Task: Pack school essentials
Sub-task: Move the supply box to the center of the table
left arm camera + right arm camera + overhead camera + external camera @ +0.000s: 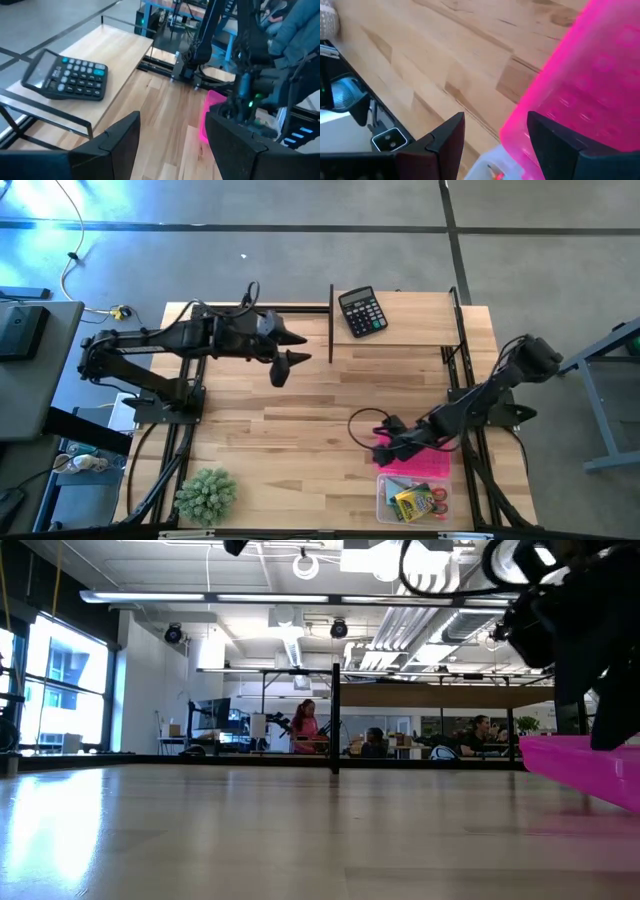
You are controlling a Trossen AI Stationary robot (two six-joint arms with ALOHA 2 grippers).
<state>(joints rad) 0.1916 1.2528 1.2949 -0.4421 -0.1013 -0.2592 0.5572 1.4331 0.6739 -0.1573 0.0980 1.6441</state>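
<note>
A clear plastic box [412, 500] sits at the table's near right edge. It holds small stationery: a yellow-green item [409, 502], red-handled scissors [438, 500], and an orange pencil tip [495, 174]. A flat pink lid [425, 463] lies just beyond the box. In the low view the pink lid [590, 765] is tilted, with its far-left end off the tabletop. My right gripper [388, 446] is open at that end. My left gripper [292, 354] hangs open in the air above the table's far middle. My right gripper [495, 145] is open, and the pink lid's edge [520, 130] reaches into the gap between the fingers. One finger [560, 150] stands in front of the lid's surface. I cannot tell whether it touches the lid.
A black calculator [362, 311] lies on a raised wooden shelf with a thin black frame [331, 320] at the far right. A green spiky plant [206, 494] stands at the near left edge. Bare wood lies across the table's middle. People sit in the room beyond.
</note>
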